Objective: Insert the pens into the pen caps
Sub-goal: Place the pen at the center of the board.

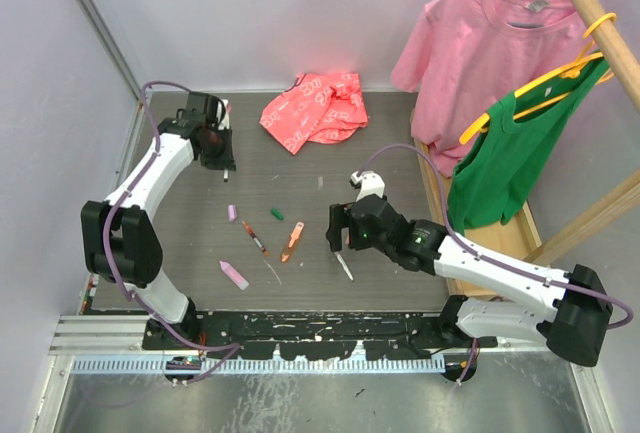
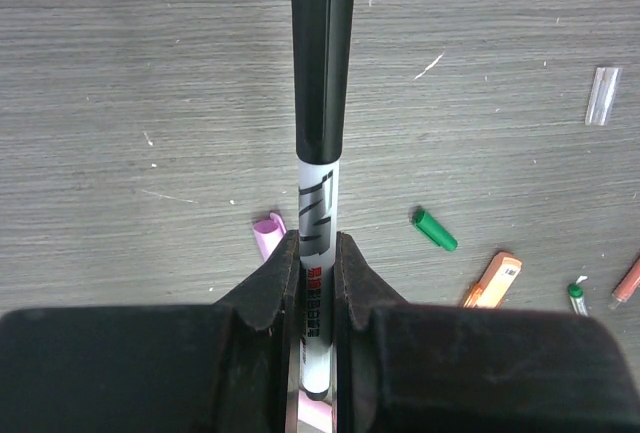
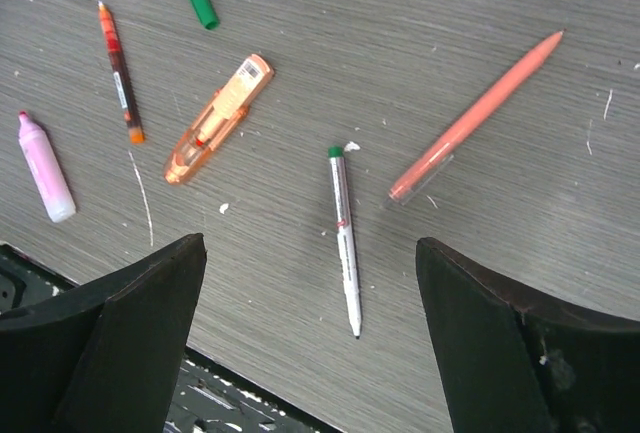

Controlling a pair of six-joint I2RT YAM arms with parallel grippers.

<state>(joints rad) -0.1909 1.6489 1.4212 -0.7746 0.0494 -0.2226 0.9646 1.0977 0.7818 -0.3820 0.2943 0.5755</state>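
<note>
From above, the left arm reaches to the grained grey table's (image 1: 400, 143) far-left corner; pens lie mid-table, bare room around them. Left wrist: fingers (image 2: 350, 283) clenched on a slim white marker (image 2: 316, 253), black cap (image 2: 321, 53) apparently seated. Right wrist: fingers (image 3: 490, 343) spread wide over a green-tipped white marker (image 3: 345, 243), salmon-orange pen (image 3: 480, 113) beside it.

grey table (image 1: 380, 153), pens (image 3: 345, 238), caps (image 3: 201, 0), cloth (image 1: 315, 108)
</note>
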